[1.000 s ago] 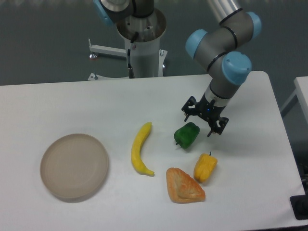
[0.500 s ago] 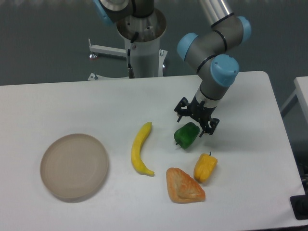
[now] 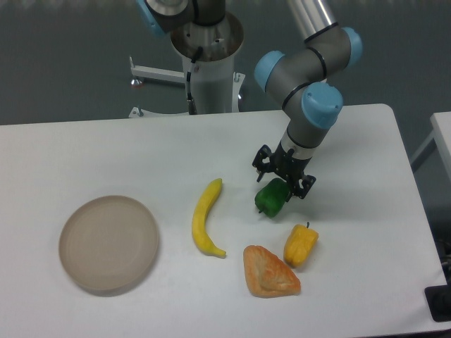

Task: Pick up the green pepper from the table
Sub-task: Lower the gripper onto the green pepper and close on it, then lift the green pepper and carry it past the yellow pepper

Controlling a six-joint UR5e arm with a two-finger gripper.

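The green pepper [image 3: 270,199] is small, glossy and dark green. It lies on the white table [image 3: 106,151] right of centre. My gripper [image 3: 282,182] hangs open directly over the pepper's far upper edge, with one finger at each side of that edge. Its black fingers do not hide the pepper's top end. I cannot tell whether the fingertips touch the pepper.
A yellow banana [image 3: 205,218] lies left of the pepper. A yellow-orange pepper [image 3: 300,244] and an orange pastry-like piece [image 3: 268,272] lie in front of it. A round beige plate [image 3: 108,243] sits at the left. The robot's base [image 3: 210,63] stands behind the table.
The gripper has moved left and slightly down, from beside the pepper's right to over its far upper edge. The pepper and other items have not moved.
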